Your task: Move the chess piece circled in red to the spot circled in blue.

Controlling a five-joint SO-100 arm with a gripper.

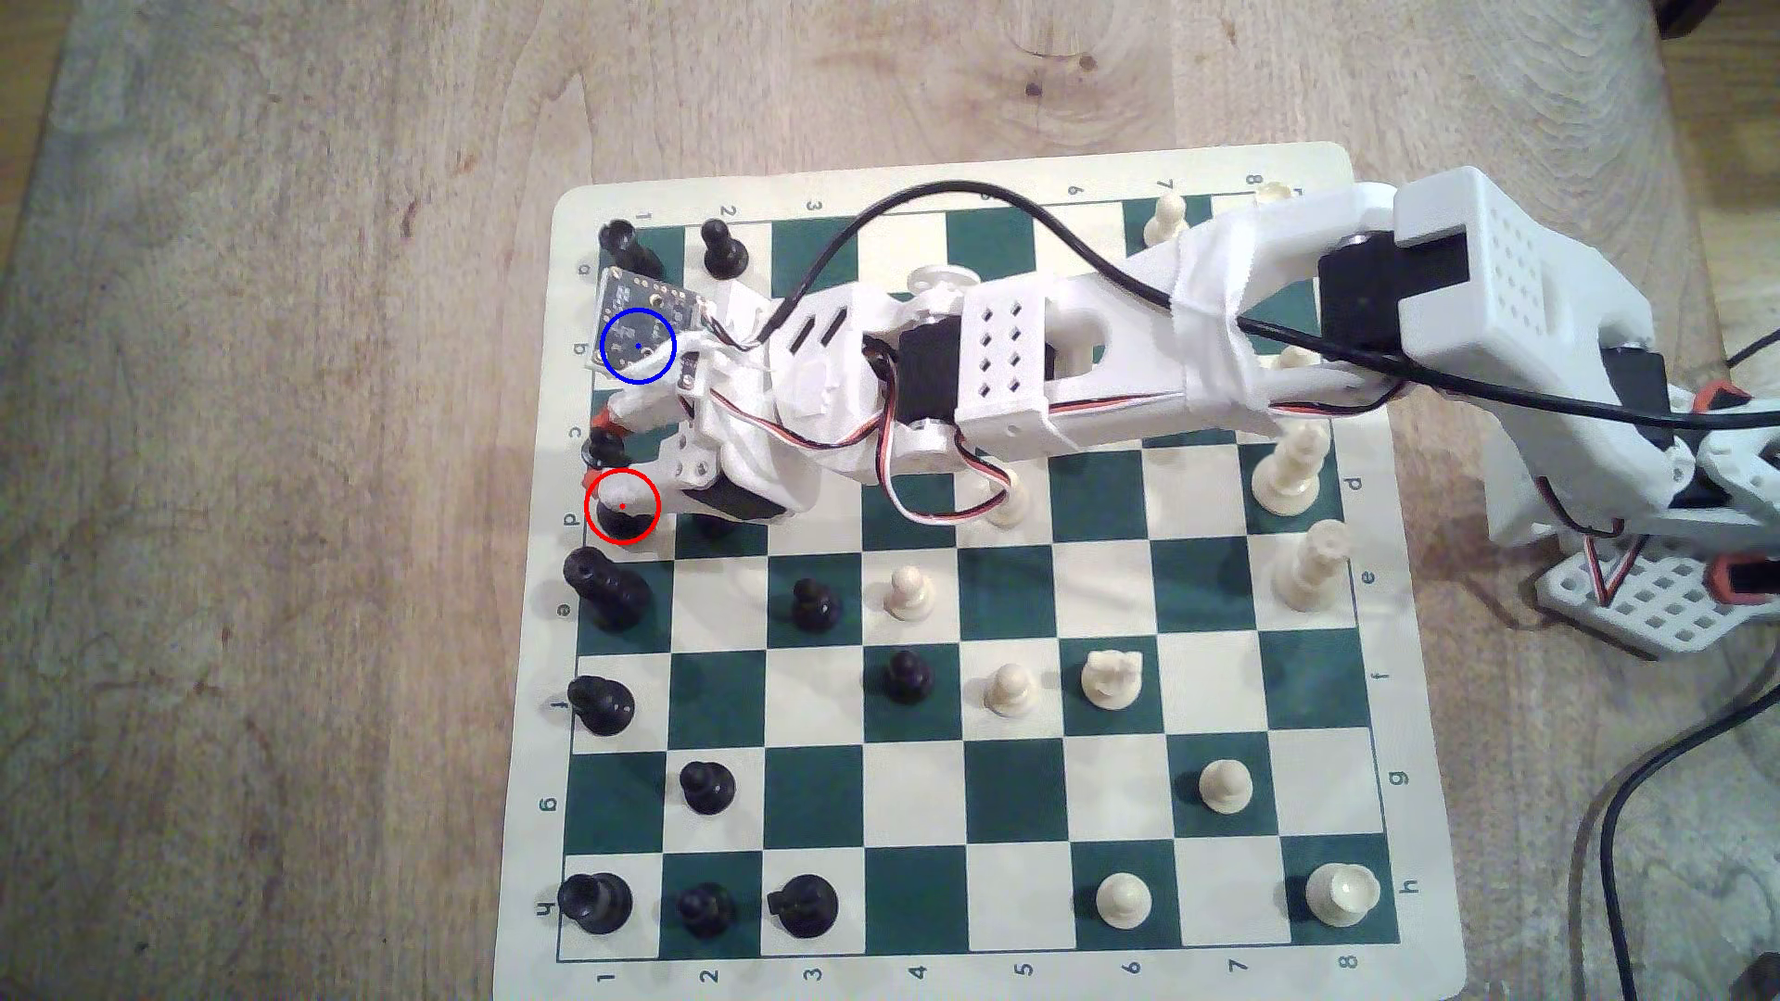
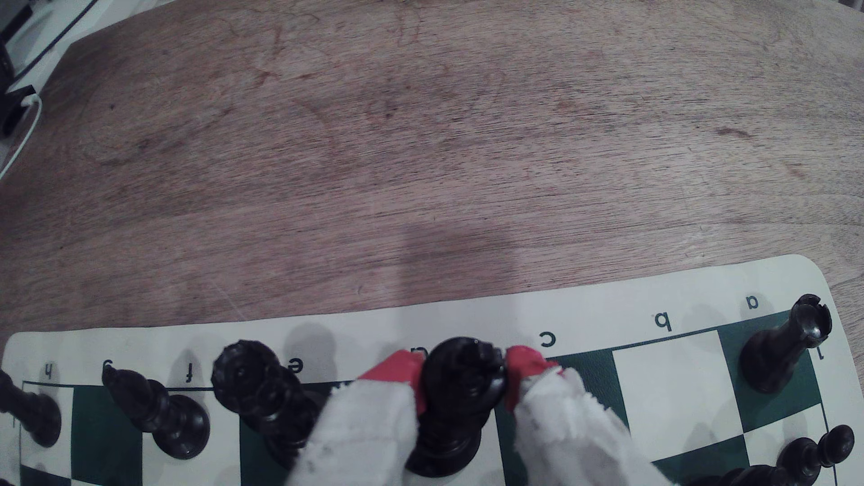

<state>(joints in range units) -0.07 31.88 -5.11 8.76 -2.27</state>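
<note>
The tall black chess piece (image 2: 460, 388) stands at the board's edge row, its knobbed crown between my red-tipped, white-taped fingers (image 2: 397, 374). My gripper (image 2: 460, 367) is shut on that crown, one pad pressing each side. In the exterior view my gripper (image 1: 597, 448) sits at the board's left edge, with the piece's crown (image 1: 607, 445) between the red tips and its base (image 1: 626, 525) inside the red ring. The blue ring (image 1: 637, 345) is drawn over my wrist's circuit board, which hides the square beneath. In the wrist view that cream square (image 2: 668, 374) by the letter b is bare.
A black rook (image 1: 626, 245) (image 2: 790, 346) stands one square beyond the blue-ringed spot, with a black pawn (image 1: 722, 248) beside it. On the other side of my gripper a black queen (image 1: 602, 582) (image 2: 262, 392) and a bishop (image 2: 154, 411) stand close. Bare wood table (image 1: 289, 481) lies past the board's left edge.
</note>
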